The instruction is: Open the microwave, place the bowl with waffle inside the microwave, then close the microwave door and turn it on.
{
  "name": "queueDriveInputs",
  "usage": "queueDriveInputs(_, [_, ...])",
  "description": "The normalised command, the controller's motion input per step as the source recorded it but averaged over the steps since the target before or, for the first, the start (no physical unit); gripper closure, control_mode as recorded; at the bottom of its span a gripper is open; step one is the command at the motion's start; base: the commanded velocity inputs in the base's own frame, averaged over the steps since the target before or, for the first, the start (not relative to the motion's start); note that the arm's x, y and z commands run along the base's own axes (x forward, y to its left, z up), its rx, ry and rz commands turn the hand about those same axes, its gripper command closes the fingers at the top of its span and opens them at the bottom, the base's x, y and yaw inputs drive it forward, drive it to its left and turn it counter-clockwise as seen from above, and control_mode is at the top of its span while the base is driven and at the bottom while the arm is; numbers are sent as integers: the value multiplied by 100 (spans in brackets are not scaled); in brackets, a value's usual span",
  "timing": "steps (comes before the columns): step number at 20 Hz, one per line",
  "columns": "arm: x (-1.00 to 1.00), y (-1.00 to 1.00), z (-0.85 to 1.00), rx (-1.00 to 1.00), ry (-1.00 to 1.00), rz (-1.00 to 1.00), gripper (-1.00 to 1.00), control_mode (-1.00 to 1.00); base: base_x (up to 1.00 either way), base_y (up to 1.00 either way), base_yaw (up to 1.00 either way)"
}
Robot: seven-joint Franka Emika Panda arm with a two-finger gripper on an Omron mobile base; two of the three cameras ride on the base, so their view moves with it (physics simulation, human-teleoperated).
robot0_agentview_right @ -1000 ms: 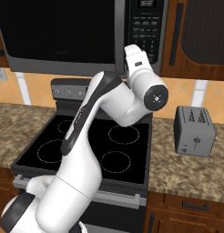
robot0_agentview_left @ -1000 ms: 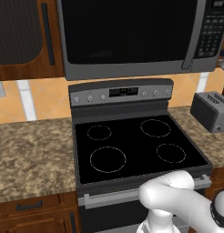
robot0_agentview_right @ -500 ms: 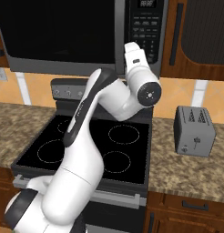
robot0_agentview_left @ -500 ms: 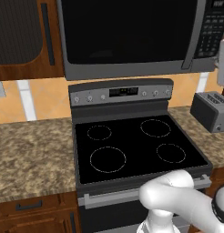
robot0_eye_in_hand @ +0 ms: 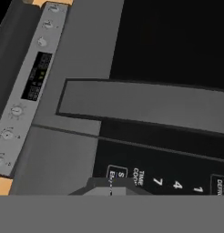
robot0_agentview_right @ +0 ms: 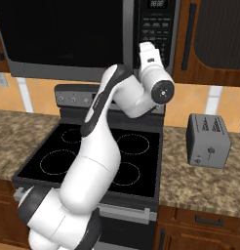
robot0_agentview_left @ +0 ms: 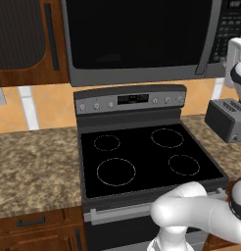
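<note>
Item: microwave (robot0_agentview_right: pixel 88 39), mounted above the stove (robot0_agentview_left: pixel 147 157); wide dark grey box, black glass front. Microwave door (robot0_agentview_left: pixel 137 37) sitting shut, its grey handle strip (robot0_eye_in_hand: pixel 145 104) running vertically beside the keypad panel (robot0_agentview_right: pixel 157 29).

Item: tool (robot0_eye_in_hand: pixel 111 187), jaws closed, gripping nothing, pointing at the keypad's lower buttons, seemingly almost touching. Pressing start is likely next.

Item: toaster (robot0_agentview_right: pixel 207 141), resting on the countertop (robot0_agentview_left: pixel 34 166).

The microwave door (robot0_eye_in_hand: pixel 173 41) shows shut, its black glass at the top right; its grey handle strip (robot0_eye_in_hand: pixel 145 104) runs across the middle. Below it lies the keypad panel (robot0_eye_in_hand: pixel 168 173), with digits and a lettered button; the stove's control strip (robot0_eye_in_hand: pixel 29 86) with knobs slants along the left; the end effector (robot0_eye_in_hand: pixel 111 187) sits closed against the keypad's lower edge.
</note>
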Motion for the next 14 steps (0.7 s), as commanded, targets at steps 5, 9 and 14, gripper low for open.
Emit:
queueDriveInputs(5, [50,-9,0,1,2,0,100,-100,0,0,0])
queueDriveInputs(9, [69,-2,-1,0,5,0,100,-100,0,0,0])
queueDriveInputs(14, [64,0,-22,0,6,0,100,-100,0,0,0])
